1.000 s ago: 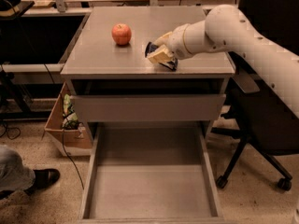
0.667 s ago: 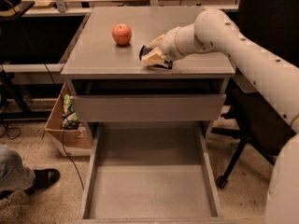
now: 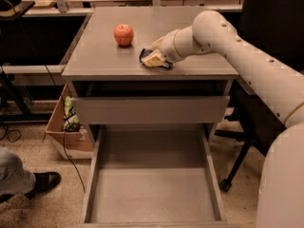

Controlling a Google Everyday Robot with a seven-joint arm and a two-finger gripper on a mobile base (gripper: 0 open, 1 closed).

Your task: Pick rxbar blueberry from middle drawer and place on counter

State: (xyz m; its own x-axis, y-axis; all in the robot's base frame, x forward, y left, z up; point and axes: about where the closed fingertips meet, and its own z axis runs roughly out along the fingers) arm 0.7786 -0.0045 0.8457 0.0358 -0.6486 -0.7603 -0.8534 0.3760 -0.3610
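The rxbar blueberry (image 3: 151,62), a dark bar, shows at the tips of my gripper (image 3: 153,57) on the grey counter (image 3: 99,56), just right of a red apple (image 3: 123,34). The gripper reaches in from the right and is low on the counter surface, opening to release the bar, which looks to rest on or just above the counter. The middle drawer (image 3: 152,189) is pulled wide open below and its flat grey bottom is bare.
A shallower grey drawer front (image 3: 149,109) sits above the open drawer. A cardboard box (image 3: 66,127) stands on the floor at the left. A person's shoe (image 3: 40,182) is at the lower left. A chair base (image 3: 235,170) is at the right.
My gripper has moved left and slightly down along the counter with the bar, closer to the apple. The arm has swung further into view.
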